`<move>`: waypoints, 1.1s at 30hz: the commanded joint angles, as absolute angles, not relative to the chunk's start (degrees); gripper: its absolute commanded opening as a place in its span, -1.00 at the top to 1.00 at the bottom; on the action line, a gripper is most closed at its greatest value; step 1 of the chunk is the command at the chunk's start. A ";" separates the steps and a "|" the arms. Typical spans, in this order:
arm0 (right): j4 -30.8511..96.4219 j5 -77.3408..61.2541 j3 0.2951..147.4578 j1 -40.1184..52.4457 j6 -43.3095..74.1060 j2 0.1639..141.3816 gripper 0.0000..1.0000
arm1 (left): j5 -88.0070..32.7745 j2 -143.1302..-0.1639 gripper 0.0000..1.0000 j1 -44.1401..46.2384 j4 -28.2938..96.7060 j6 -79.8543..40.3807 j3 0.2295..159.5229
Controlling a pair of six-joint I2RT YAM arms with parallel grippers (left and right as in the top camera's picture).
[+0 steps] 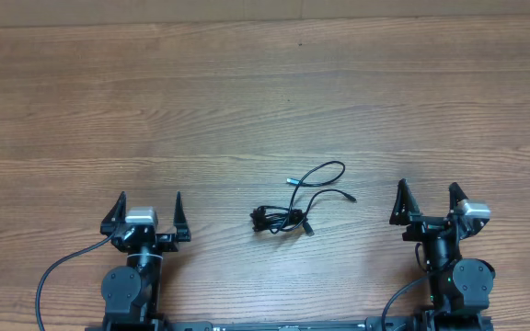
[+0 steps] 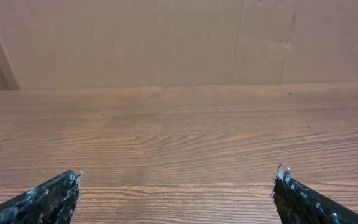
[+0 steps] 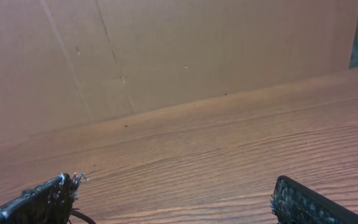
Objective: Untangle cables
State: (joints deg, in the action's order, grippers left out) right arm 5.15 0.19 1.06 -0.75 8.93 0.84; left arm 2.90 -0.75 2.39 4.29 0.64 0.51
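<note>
Lying tangled between left gripper (image 1: 150, 196) and right gripper (image 1: 426, 185), touching neither: cables (image 1: 272, 219)

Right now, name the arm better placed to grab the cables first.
Right, probably. The cables lie between the claws, but their loose loops and plug ends stretch toward the right claw. The left claw sits farther from those ends. Both claws are open and empty.

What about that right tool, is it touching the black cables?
Apart. The overhead view shows bare table between the right tool and the cables.
</note>
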 commanded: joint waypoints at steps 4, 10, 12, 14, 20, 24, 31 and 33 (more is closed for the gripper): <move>4.75 -0.12 0.45 -0.82 8.47 0.16 -1.00 | 2.92 -0.34 -1.00 2.28 4.16 2.33 0.27; 4.75 -0.12 0.45 -0.82 8.47 0.16 -1.00 | -0.91 -0.34 -1.00 2.28 4.40 1.23 0.27; 4.75 -0.12 0.45 -0.82 8.47 0.16 -1.00 | -1.13 -0.34 -1.00 2.28 4.40 1.21 0.27; 4.75 -0.12 0.45 -0.82 8.47 0.16 -1.00 | -1.10 -0.34 -1.00 2.28 4.40 1.21 0.27; 4.75 -0.12 0.45 -0.82 8.47 0.16 -1.00 | -1.13 -0.34 -1.00 2.28 4.40 1.08 0.27; 4.75 -0.12 0.45 -0.82 8.47 0.16 -1.00 | -1.13 -0.34 -1.00 2.28 4.40 1.10 0.27; 4.75 -0.12 0.45 -0.82 8.47 0.16 -1.00 | -1.13 -0.34 -1.00 2.28 4.43 1.08 0.27; 4.75 -0.12 0.45 -0.82 8.47 0.16 -1.00 | -1.10 -0.34 -1.00 2.28 4.43 1.10 0.27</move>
